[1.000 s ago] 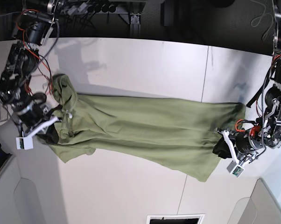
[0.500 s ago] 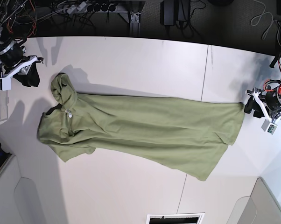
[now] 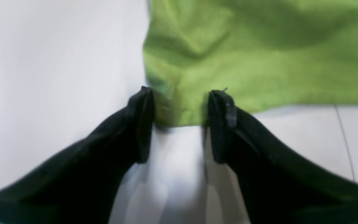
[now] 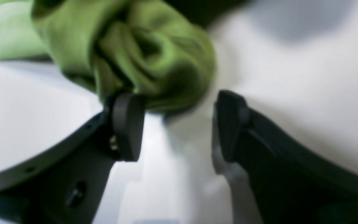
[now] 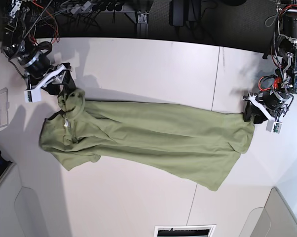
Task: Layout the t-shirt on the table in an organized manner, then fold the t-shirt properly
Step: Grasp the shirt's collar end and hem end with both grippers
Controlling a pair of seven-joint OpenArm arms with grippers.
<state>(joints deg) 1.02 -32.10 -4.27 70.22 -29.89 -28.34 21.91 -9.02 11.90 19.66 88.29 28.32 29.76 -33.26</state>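
T-shirt (image 5: 148, 140) lies stretched lengthwise across the middle of the surface (image 5: 138, 64), neck end toward the left edge of the base view, hem toward the right edge. The cloth is rumpled, with one sleeve bunched at the neck end and the hem running askew.

Right gripper (image 4: 174, 124): fingers spread, a bunched fold of sleeve just at the tips, one finger (image 4: 126, 127) touching or nearly touching it; nothing clamped. In the base view it sits at the top of the neck end (image 5: 52, 81).

Left gripper (image 3: 179, 124): fingers spread, a hem corner lying between the tips; no pinch visible. The base view places it at the hem's far corner (image 5: 259, 111).

Step in hand, as judged: laying out, not yet folding. The next move calls for closing on both ends and pulling the bunched sleeve and hem corner flat.

Change from half a second earlier: both grippers then stood off the garment, the right one well apart from it; they have since come in to its two ends. The shirt itself has scarcely shifted.
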